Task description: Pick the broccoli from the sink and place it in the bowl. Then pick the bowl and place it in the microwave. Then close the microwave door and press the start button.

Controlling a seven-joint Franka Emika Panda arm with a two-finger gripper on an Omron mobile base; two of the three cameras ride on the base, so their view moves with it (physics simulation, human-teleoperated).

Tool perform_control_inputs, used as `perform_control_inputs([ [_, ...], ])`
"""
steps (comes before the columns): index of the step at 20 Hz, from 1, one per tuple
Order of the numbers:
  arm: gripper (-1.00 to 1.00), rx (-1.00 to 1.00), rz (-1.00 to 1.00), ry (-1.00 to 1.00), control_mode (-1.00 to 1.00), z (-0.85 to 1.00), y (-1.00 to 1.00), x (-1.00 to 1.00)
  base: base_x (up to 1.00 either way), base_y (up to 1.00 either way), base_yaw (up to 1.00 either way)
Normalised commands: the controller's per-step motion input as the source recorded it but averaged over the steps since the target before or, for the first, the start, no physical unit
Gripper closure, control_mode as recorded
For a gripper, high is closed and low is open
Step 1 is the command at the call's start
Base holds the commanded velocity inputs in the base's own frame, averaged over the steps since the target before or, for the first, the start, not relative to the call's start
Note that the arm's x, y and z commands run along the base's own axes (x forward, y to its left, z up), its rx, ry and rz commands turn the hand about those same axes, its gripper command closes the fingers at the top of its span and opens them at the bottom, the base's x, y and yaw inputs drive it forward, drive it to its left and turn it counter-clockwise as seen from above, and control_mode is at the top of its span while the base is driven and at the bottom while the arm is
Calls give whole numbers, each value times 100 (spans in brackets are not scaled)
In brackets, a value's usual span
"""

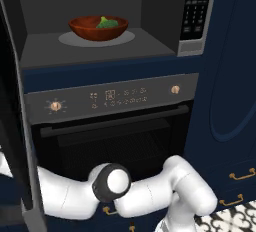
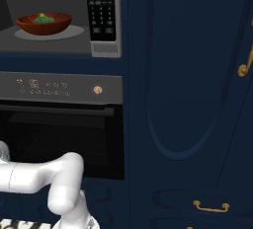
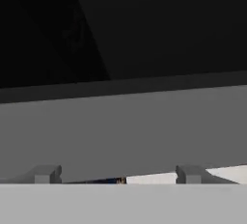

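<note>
The wide, shallow reddish-brown wooden bowl (image 1: 98, 28) sat on the round pale turntable (image 1: 125, 38) inside the dark grey cavity of the built-in black microwave (image 1: 100, 51), with the small bright-green bumpy broccoli floret (image 1: 106, 23) resting in it. That placement suggested the loading steps were finished, and the centred seat on the turntable left the front of the cavity floor clear for the door to swing in.

The wide black glass-fronted microwave door (image 1: 15, 126) stood swung out at the left edge of the left base view, so closing it looked like the step in hand. The white arm (image 1: 150, 191) reached low and to the left, toward that door, probably to get beside it for a push.

In the hand view the pincer (image 3: 118, 175) had its two grey tips set wide apart with nothing between them, close against a grey flat panel, likely the door's frame. The button panel (image 1: 196, 6) on the right was untouched and unobstructed for the final press.
</note>
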Motion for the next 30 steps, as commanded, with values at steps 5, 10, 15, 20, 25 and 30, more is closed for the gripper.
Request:
perform_control_inputs([
  [5,-100,38,0,-8,-100,22,-98,-29,0,0,0],
  [10,-100,32,3,-3,-100,22,-100,-12,0,0,0],
  [15,-100,28,19,1,-100,4,-99,0,0,0,0],
  [20,-100,26,34,-2,-100,1,-96,2,0,0,0],
  [25,-100,18,53,-16,-100,-2,-92,4,0,0,0],
  [30,-100,14,60,-17,-100,0,-78,35,0,0,0],
])
